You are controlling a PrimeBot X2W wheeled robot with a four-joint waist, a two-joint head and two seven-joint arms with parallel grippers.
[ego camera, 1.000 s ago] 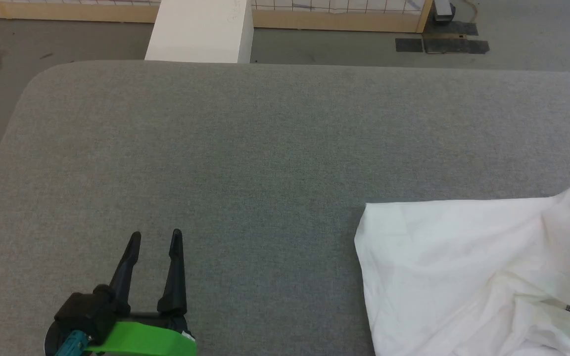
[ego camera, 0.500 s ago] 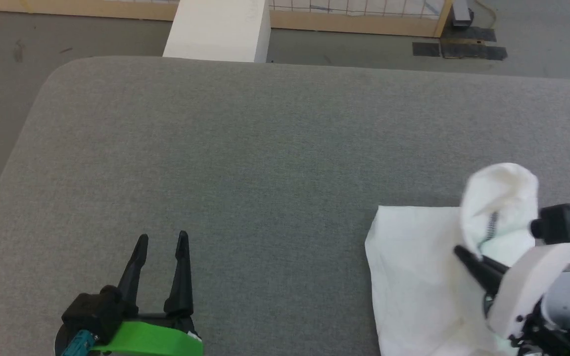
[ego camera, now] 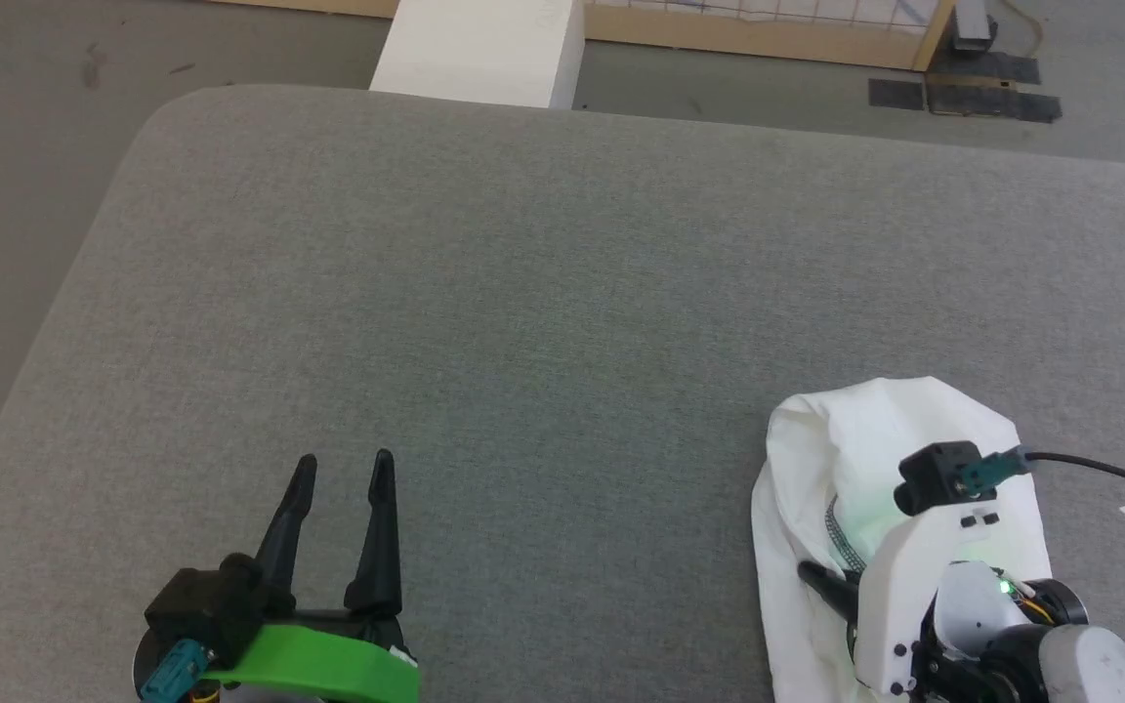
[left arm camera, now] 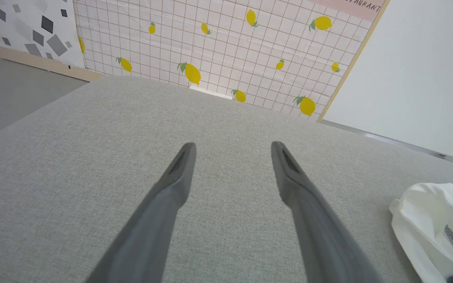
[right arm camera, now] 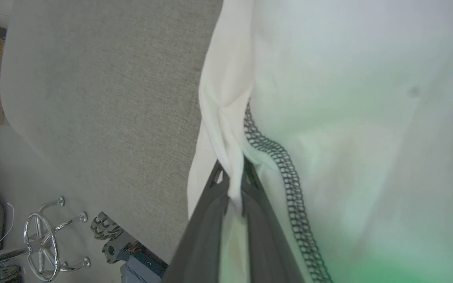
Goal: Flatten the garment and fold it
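Bunching in a rounded heap at the near right of the grey padded table (ego camera: 523, 293), the white T-shirt (ego camera: 875, 430) is held up by a pinched fold beside its dark-stitched seam (right arm camera: 277, 157), with the right gripper (right arm camera: 230, 169) clamped tight on that fold. Well apart at the near left, the left gripper (ego camera: 342, 465) hovers with fingers spread, holding nothing. Step looks like folding, the cloth's right part brought over to the left on top of the rest; next move likely calls for opening the right gripper to let go of the folded-over cloth.
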